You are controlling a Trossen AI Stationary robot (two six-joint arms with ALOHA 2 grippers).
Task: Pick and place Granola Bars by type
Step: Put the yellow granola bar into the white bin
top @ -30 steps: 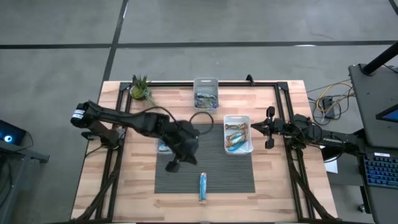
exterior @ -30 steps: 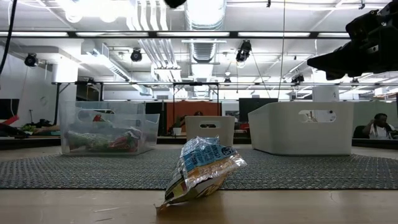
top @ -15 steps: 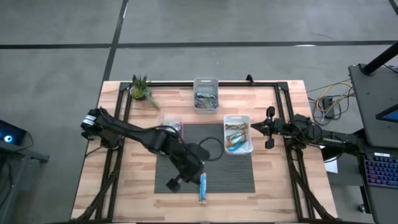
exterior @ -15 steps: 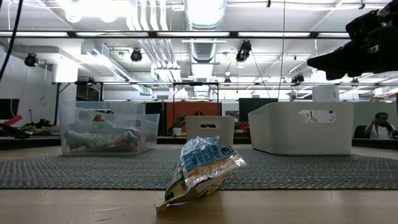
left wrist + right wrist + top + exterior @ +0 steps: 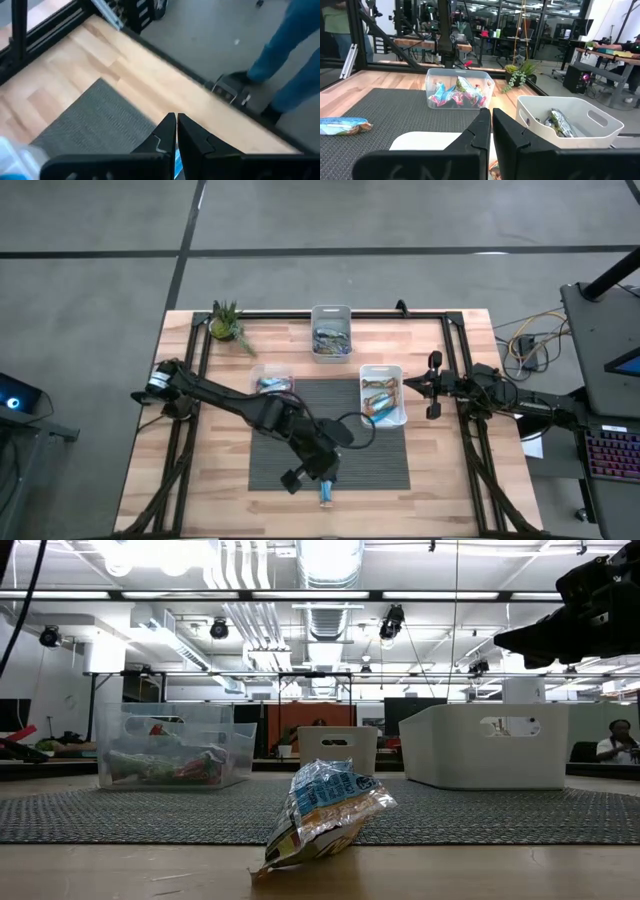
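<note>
Within the last second the left gripper [image 5: 322, 478], jaws shut and empty, has swung from mid-frame down to the lone blue granola bar [image 5: 327, 489] at the mat's [image 5: 380, 460] lower-centre edge, probably to pick it.

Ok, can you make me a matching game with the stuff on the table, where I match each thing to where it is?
Things:
1. blue bar
2. little plant
3. clear bin
4. right gripper

Places:
A. far left corner of the table
B. beside the white bin, at the table's right side
C. near edge of the grey mat, under the left gripper
D. left of the mat's far edge, with bars in it

Pairs: 1-C, 2-A, 3-D, 4-B
</note>
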